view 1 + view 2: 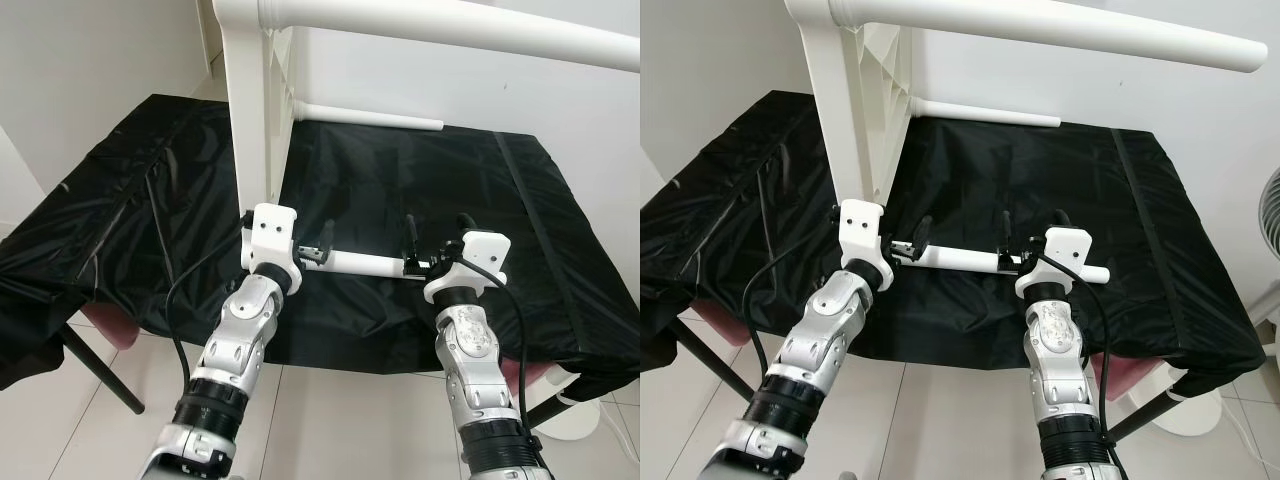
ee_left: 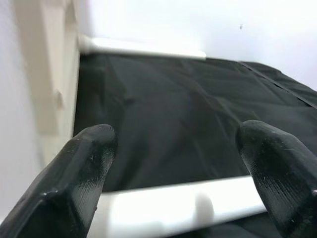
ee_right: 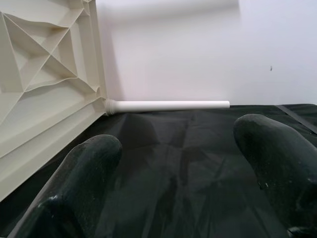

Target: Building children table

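Observation:
The white plastic table top (image 1: 255, 100) stands on edge on the black-covered work surface (image 1: 420, 170). One attached white leg (image 1: 450, 30) juts out close to my head, and another attached leg (image 1: 370, 117) points right along the back wall. A white leg tube (image 1: 365, 264) set in the top's lower front corner juts out near the front edge, spanning between my two grippers. My left gripper (image 2: 176, 144) is open, its fingers apart with the tube's left end crossing just beneath them, beside the upright top. My right gripper (image 1: 435, 228) is open over the tube's right end.
The black cover drapes over the front edge (image 1: 350, 350) just behind my wrists. Red seats (image 1: 110, 325) on dark legs show under the cover at both sides. A white fan base (image 1: 575, 415) stands on the tiled floor at the right. White walls close the back.

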`<state>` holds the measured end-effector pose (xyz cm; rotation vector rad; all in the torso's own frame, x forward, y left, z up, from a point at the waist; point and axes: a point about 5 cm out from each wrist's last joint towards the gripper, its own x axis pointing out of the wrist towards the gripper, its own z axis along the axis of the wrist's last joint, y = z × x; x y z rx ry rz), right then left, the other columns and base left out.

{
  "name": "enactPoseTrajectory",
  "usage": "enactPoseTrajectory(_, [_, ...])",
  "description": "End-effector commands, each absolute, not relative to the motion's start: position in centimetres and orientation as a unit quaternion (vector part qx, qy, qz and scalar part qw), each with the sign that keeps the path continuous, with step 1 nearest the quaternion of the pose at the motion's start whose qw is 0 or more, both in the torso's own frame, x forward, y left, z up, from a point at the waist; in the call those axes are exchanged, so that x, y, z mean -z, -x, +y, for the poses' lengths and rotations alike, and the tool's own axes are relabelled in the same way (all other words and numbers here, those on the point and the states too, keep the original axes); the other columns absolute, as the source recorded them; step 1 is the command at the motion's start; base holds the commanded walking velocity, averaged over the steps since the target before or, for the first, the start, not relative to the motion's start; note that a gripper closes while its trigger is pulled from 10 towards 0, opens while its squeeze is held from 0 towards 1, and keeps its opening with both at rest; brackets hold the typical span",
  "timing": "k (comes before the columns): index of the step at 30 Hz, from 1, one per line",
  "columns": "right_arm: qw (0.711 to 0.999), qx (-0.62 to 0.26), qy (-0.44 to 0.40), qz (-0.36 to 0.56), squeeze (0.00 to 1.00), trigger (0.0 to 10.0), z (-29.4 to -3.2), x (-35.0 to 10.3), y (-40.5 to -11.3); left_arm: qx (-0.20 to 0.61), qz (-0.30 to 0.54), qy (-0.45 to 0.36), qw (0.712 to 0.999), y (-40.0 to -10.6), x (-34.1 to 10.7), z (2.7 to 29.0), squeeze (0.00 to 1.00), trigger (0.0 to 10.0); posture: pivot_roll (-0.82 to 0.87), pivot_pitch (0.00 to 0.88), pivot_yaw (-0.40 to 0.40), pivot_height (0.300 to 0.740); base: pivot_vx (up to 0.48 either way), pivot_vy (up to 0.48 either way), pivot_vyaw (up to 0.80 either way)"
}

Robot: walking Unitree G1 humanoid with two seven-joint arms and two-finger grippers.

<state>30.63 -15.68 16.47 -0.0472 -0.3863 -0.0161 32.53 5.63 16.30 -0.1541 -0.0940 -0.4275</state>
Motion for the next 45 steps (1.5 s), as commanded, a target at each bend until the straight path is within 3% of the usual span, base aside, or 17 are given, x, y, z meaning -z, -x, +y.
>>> enactPoseTrajectory(1, [0.979,0.007,0.025,-0.203,0.0,10.0,-15.7,-16.9,-30.6,0.272,-0.015,0.133,0.953,-31.5,-16.2,4.0,0.0,10.0,0.05,0.0,-0.033,0.74,0.0,0.0,0.0])
enactPoseTrajectory(3, [0.979,0.007,0.026,-0.204,0.0,10.0,-15.7,-17.0,-30.6,0.273,0.001,0.166,0.948,-31.1,-16.2,3.5,0.0,10.0,0.05,0.0,-0.033,0.74,0.0,0.0,0.0])
enactPoseTrajectory(4, [0.979,0.008,0.026,-0.204,0.0,10.0,-15.8,-16.9,-30.6,0.274,0.009,0.186,0.943,-30.8,-16.3,3.2,1.0,10.0,0.05,0.0,-0.031,0.74,0.0,0.0,0.0])
enactPoseTrajectory(14, [0.978,0.012,0.031,-0.204,0.0,10.0,-16.0,-16.9,-30.4,0.231,0.061,0.28,0.93,-30.2,-16.0,3.1,1.0,10.0,0.05,0.0,-0.023,0.74,0.0,0.0,0.0])
enactPoseTrajectory(15, [0.978,0.012,0.032,-0.205,0.0,10.0,-16.0,-16.9,-30.4,0.212,0.085,0.302,0.925,-30.3,-15.4,3.4,0.1,10.0,0.05,0.0,-0.022,0.74,0.0,0.0,0.0])
enactPoseTrajectory(16, [0.978,0.012,0.032,-0.205,0.0,10.0,-16.0,-16.9,-30.4,0.212,0.085,0.302,0.925,-30.3,-15.4,3.4,0.1,10.0,0.05,0.0,-0.022,0.74,0.0,0.0,0.0])
enactPoseTrajectory(17, [0.978,0.012,0.032,-0.205,0.0,10.0,-16.1,-16.9,-30.4,0.193,0.101,0.319,0.922,-30.6,-14.8,3.8,0.0,10.0,0.05,0.0,-0.025,0.74,0.0,0.0,0.0])
enactPoseTrajectory(28, [0.977,0.015,0.037,-0.208,0.0,10.0,-16.4,-17.3,-30.5,0.149,0.143,0.376,0.903,-32.3,-14.2,4.0,0.0,10.0,0.03,0.0,-0.025,0.74,0.0,0.0,0.0])
enactPoseTrajectory(45, [0.977,0.03,0.04,-0.205,0.0,10.0,-16.9,-17.1,-29.8,0.156,0.202,0.414,0.874,-31.5,-14.2,2.0,0.0,10.0,0.01,0.008,0.001,0.74,0.0,0.0,0.0])
